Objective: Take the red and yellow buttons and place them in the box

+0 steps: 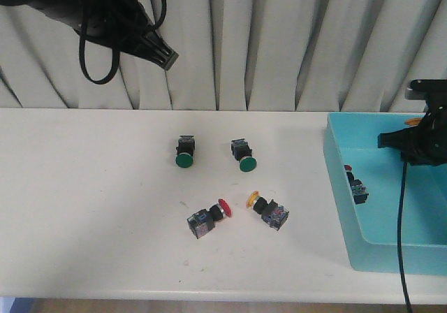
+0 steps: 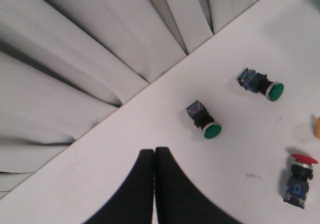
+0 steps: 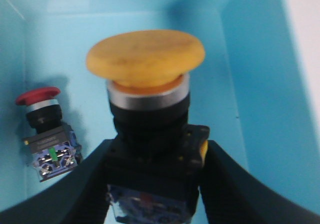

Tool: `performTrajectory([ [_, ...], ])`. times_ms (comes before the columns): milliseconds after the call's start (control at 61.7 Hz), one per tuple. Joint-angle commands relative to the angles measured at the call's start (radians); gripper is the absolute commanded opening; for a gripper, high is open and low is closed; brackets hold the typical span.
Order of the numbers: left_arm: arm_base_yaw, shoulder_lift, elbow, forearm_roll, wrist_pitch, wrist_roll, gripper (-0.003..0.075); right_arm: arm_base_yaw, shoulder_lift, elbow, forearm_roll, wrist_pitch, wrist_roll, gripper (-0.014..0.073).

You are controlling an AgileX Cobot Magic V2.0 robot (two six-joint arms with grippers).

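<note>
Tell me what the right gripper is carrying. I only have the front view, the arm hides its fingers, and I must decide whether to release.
Observer: The right gripper is shut on a yellow button, gripping its black body, cap pointing away from the wrist.
Operator: Is it inside the box outline?
Observer: Yes, the box floor and walls fill the right wrist view behind the cap.
Operator: Is the left gripper holding anything?
Observer: No, the left gripper is shut and empty, its fingers pressed together.
</note>
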State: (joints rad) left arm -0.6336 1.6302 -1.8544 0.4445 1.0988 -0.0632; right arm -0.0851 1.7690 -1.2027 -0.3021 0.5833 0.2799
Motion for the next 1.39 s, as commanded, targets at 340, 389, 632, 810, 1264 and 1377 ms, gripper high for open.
performTrajectory([
  [340, -0.002, -0.041, 0.013, 0.026, -0.045, -0.015, -0.0007, -0.127, 0.192, -0.126, 0.351, 0.033, -0.280, 0.0044],
  [389, -0.002, -0.041, 0.013, 0.021, -0.046, -0.015, -0.0007, -0.134, 0.204, -0.126, 0.361, 0.031, -0.295, 0.0058],
  [632, -0.002, -0.041, 0.013, 0.021, -0.051, -0.015, -0.0007, -0.130, 0.245, -0.126, 0.369, 0.007, -0.365, 0.0237],
  [810, -0.002, -0.041, 0.013, 0.021, -0.051, -0.016, -0.0007, -0.132, 0.241, -0.129, 0.371, 0.004, -0.380, 0.0458],
  [1264, -0.002, -0.040, 0.013, 0.021, -0.065, -0.016, -0.0006, -0.131, -0.216, -0.182, 0.568, 0.102, -0.548, 0.0527],
  [1377, -0.002, -0.040, 0.013, 0.021, -0.081, -0.016, -0.0006, -0.131, -0.434, -0.182, 0.678, 0.097, -0.651, 0.0498],
])
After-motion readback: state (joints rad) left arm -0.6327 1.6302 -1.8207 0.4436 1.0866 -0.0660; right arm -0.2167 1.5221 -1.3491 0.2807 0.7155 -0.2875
